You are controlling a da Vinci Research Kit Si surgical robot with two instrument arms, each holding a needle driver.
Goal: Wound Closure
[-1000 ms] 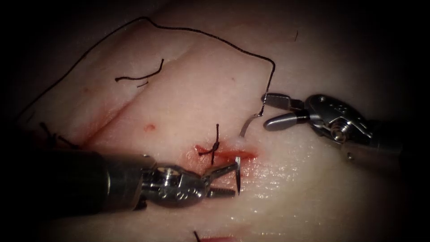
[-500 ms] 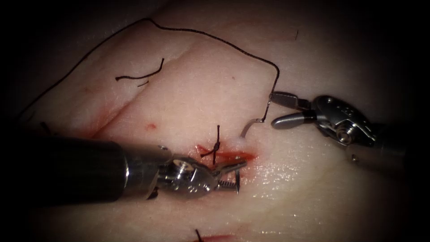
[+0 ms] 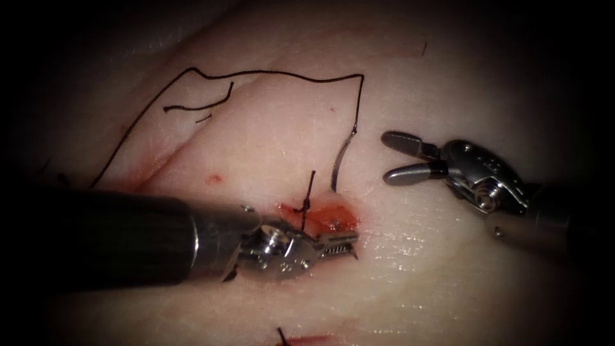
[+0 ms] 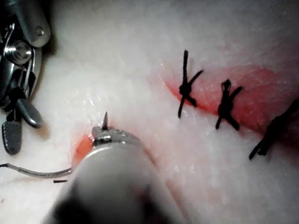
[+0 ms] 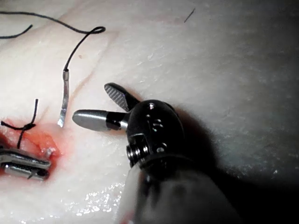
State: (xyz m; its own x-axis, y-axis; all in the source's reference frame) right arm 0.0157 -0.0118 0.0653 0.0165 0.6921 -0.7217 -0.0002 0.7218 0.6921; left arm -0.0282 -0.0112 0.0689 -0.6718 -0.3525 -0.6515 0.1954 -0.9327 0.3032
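Steel left end effector [image 3: 336,240] is clenching the curved silver needle [image 3: 341,160] near its tip at the red cut's [image 3: 320,214] right end, mid-curve buried in pale tissue [image 3: 416,269]. The right end effector [image 3: 400,157] is hanging released, empty. Any pull should be following the needle's curve.

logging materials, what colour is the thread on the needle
Black; the thread shows best in the endoscope view, trailing from the needle.
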